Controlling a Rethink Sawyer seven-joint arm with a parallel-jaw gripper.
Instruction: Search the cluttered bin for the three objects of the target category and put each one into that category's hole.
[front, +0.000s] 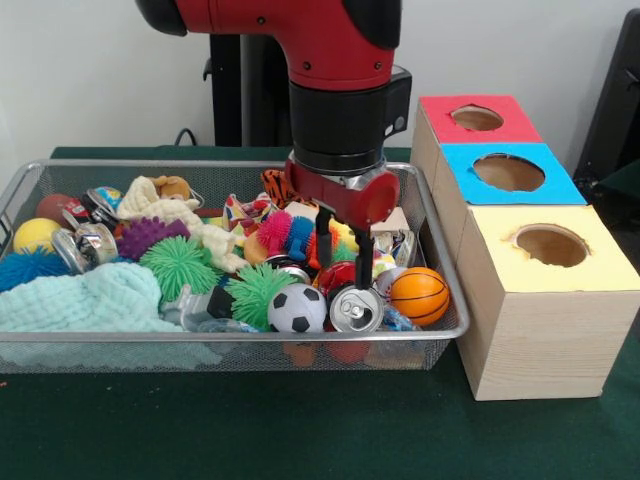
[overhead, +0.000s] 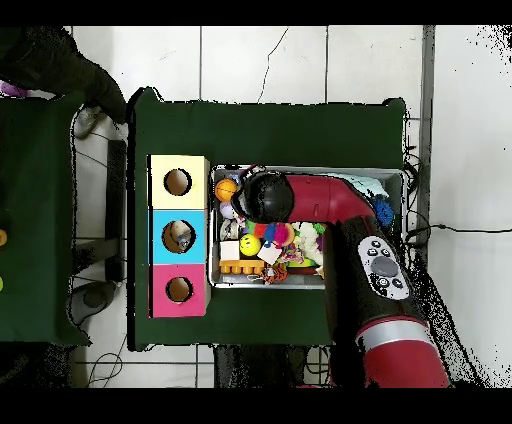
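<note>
1. the red and black arm reaches down over the right end of the wire bin, hiding much of that end in the overhead view.
2. the bin is still heaped: a pale cloth, spiky green balls, a soccer ball, a mini basketball and drink cans (which category is the target, i cannot tell).
3. the wooden box with 3 holes, red, blue and yellow, stands just beside the bin; overhead, something pale seems to lie in the blue hole, so perhaps 1 item is in and most of the work is left.
4. the gripper hangs with its fingers apart and empty, tips just above a red can behind the silver one.
</note>
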